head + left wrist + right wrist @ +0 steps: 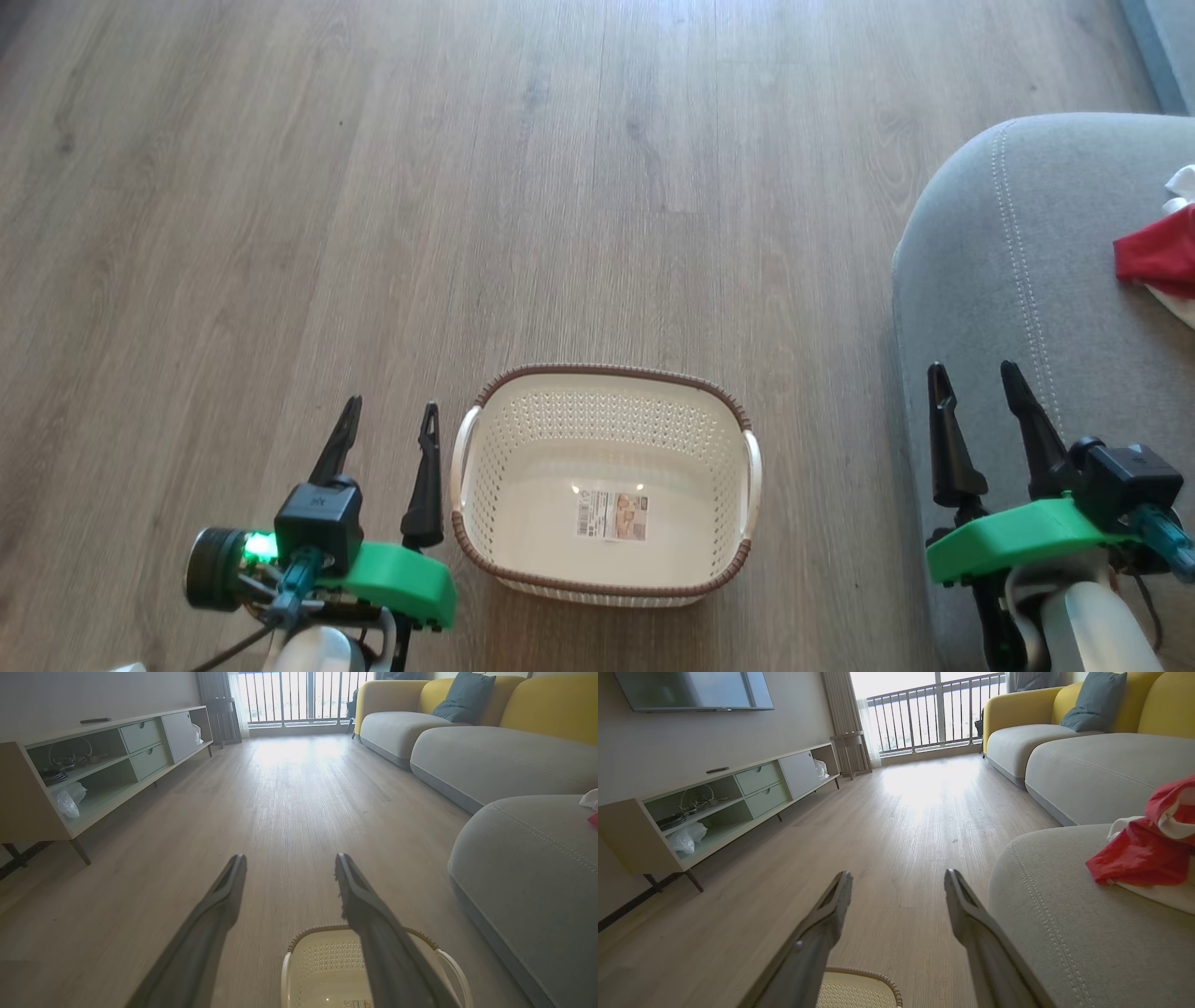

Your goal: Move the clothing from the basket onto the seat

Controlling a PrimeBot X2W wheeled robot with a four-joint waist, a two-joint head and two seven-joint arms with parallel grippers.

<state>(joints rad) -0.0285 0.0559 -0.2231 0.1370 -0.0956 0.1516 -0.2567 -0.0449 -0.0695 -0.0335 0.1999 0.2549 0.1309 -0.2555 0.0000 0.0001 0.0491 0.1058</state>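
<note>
Now the clothing (pixel 1156 257) lies on the seat (pixel 1008 280) past its rounded corner; the basket (pixel 607 411) stands on the floor (pixel 373 187) between left hand (pixel 392 406) and right hand (pixel 971 369), both spread wide, holding nothing.

Long dark tapered jaws, green wrist shells (pixel 401 581), black camera blocks (pixel 319 525), white forearms (pixel 1097 621), one green light (pixel 260 546).

The room is floored with pale wood-look planks (pixel 560 187). A low cabinet (pixel 738 798) with open shelves and green drawers is set along one wall, under a mounted television (pixel 691 690). Daylight is let in through a railed window (pixel 934 714) beside a curtain (pixel 845 714). A yellow-backed sofa (pixel 1008 709) bearing a teal cushion (pixel 1092 700) is placed opposite the cabinet.
</note>
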